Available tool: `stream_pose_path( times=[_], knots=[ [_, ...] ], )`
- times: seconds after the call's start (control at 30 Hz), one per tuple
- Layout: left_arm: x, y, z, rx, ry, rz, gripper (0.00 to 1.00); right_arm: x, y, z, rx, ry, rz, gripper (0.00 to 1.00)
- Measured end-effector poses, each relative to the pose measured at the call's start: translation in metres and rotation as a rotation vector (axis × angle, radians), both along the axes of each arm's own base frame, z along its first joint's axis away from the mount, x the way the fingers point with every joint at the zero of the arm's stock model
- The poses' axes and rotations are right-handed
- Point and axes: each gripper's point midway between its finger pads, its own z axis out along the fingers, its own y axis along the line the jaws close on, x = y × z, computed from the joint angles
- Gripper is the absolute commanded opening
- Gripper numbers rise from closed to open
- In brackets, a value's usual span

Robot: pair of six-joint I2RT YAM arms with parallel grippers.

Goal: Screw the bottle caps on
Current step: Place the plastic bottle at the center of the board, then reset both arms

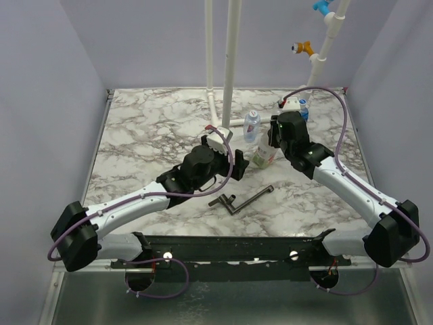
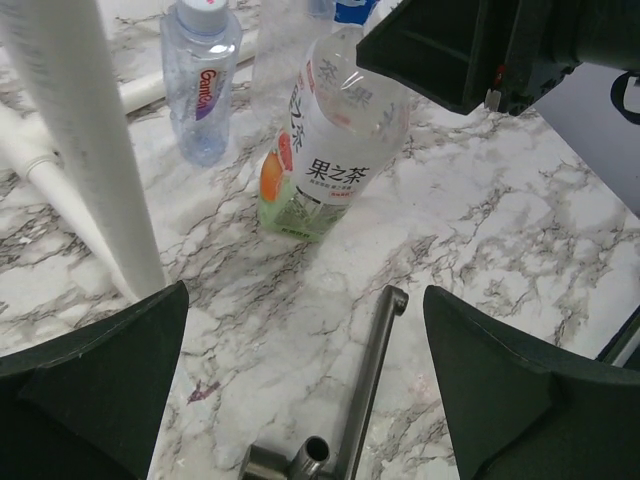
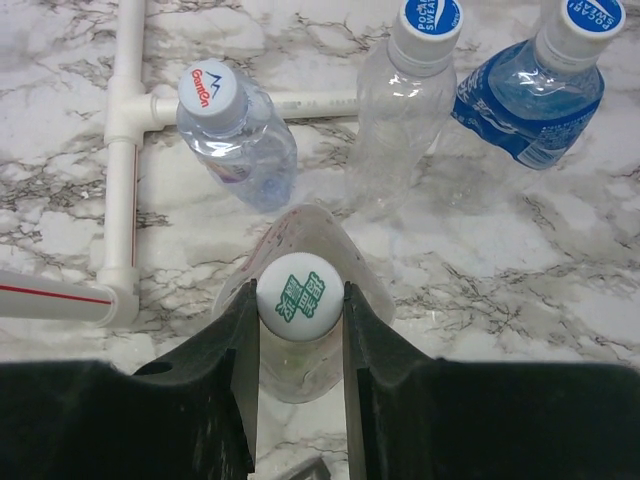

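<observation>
The right hand (image 3: 297, 297) is closed part-way on the white cap (image 3: 298, 285) atop the tea bottle (image 2: 320, 150), one finger pressed to each side of it. That bottle stands near the middle of the bench (image 1: 149, 128). In the top view the left hand (image 2: 305, 300) gapes fully and holds nothing, at the bottle's 9 o'clock. Three other bottles (image 3: 405, 110), each capped, stand from 12 to 2 o'clock. The T-tool (image 1: 240, 200) lies at 7 o'clock.

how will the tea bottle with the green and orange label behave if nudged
Probably light: the tea bottle looks mostly empty. Tall on a small base, so it may tip easily. Its round body would likely roll once down.
</observation>
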Motion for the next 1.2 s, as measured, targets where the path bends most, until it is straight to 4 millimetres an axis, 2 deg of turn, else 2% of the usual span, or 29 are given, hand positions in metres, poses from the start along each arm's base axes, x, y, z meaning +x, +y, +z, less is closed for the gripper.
stream_pose_path(
  times=[0.07,0.17,0.33,0.57,0.63,0.73,0.83,0.97,1.1,1.2],
  knots=[
    [-0.002,0.008,0.007,-0.006,0.003,0.011,0.99,0.001,0.002,0.0,-0.001,-0.004,0.005,0.2],
    [-0.002,0.02,0.014,-0.008,0.006,0.037,0.99,0.002,0.005,0.0,0.0,-0.008,0.007,0.37],
    [-0.006,0.031,0.014,0.012,0.023,0.06,0.99,0.002,0.007,-0.003,-0.005,-0.001,0.012,0.55],
    [-0.008,0.038,0.005,0.046,0.049,0.072,0.99,-0.001,0.007,-0.016,-0.03,0.042,0.016,0.63],
    [-0.009,0.039,0.004,0.053,0.053,0.072,0.99,-0.002,0.007,-0.015,-0.031,0.047,0.016,0.63],
    [-0.008,0.042,0.003,0.058,0.056,0.079,0.99,-0.002,0.007,-0.011,-0.026,0.046,0.014,0.69],
    [-0.008,0.043,0.004,0.058,0.056,0.083,0.99,-0.001,0.009,-0.005,-0.008,0.038,0.013,0.8],
    [-0.006,0.048,0.007,0.072,0.067,0.103,0.99,0.0,0.013,0.01,0.025,0.032,0.012,1.0],
    [0.0,0.053,0.024,0.074,0.071,0.158,0.99,-0.005,0.016,0.034,0.077,0.01,0.024,1.0],
    [0.006,0.058,0.032,0.074,0.075,0.209,0.99,-0.015,0.015,0.059,0.132,-0.024,0.039,1.0]
  ],
)
